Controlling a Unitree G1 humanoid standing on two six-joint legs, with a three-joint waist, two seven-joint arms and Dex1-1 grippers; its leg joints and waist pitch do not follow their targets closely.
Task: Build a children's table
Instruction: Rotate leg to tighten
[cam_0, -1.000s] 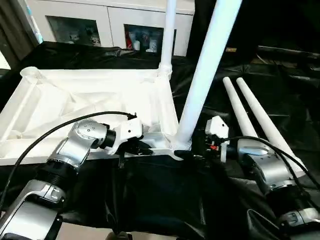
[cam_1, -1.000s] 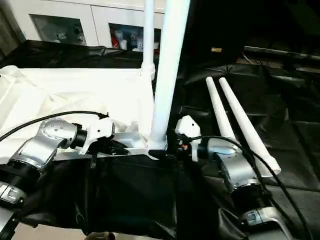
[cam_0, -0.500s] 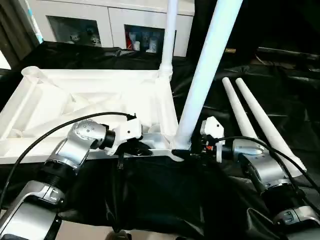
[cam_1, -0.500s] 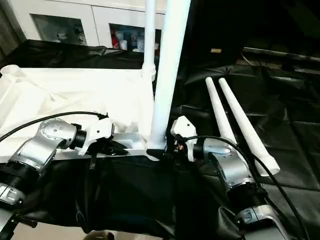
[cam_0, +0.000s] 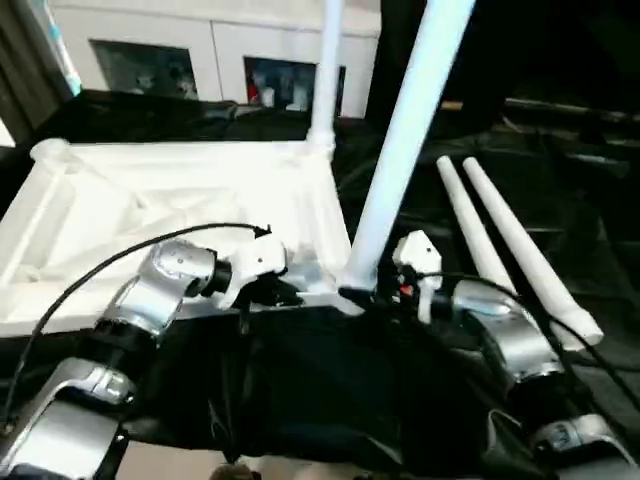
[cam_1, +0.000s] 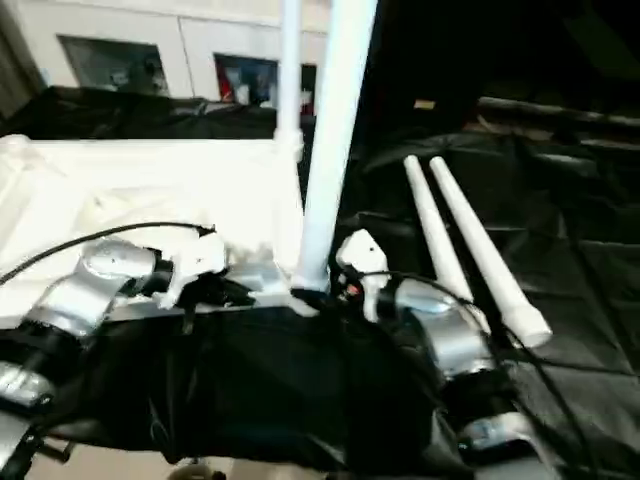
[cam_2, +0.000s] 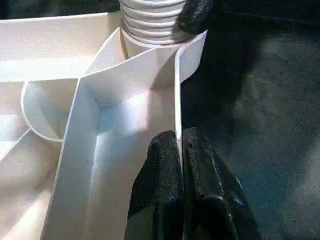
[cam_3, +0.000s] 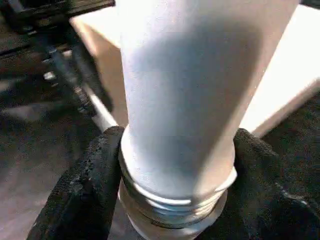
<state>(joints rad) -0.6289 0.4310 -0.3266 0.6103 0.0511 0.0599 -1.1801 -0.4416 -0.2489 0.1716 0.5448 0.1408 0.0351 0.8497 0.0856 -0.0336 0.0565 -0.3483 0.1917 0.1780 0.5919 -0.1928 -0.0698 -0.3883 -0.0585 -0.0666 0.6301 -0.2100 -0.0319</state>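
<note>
**Both grippers on the near corner of the table top**

The left gripper (cam_2: 181, 150) is clenched on the thin near rim of the table top (cam_0: 150, 200); its two black fingers (cam_2: 160, 175) press together with the white wall between them, just beside the corner socket. The right gripper (cam_3: 175, 165) grasps the near leg (cam_0: 400, 140) at its base: one black finger (cam_3: 85, 185) lies on each side of the tube, right above the ribbed collar where the leg enters the corner socket (cam_2: 150, 22). In the left wrist view a black fingertip of the right gripper touches this collar.

The table top lies upside down on the black-draped work table (cam_0: 330, 380), its ribbed underside facing up. The near leg stands in the near right corner and leans a little to the right. A second leg (cam_0: 326, 70) stands upright in the far right corner. Two loose legs (cam_0: 500, 230) lie side by side on the black cloth, to the right of the top and near the right forearm. Behind the work table stands a white cabinet (cam_0: 200, 50) with glass doors.
</note>
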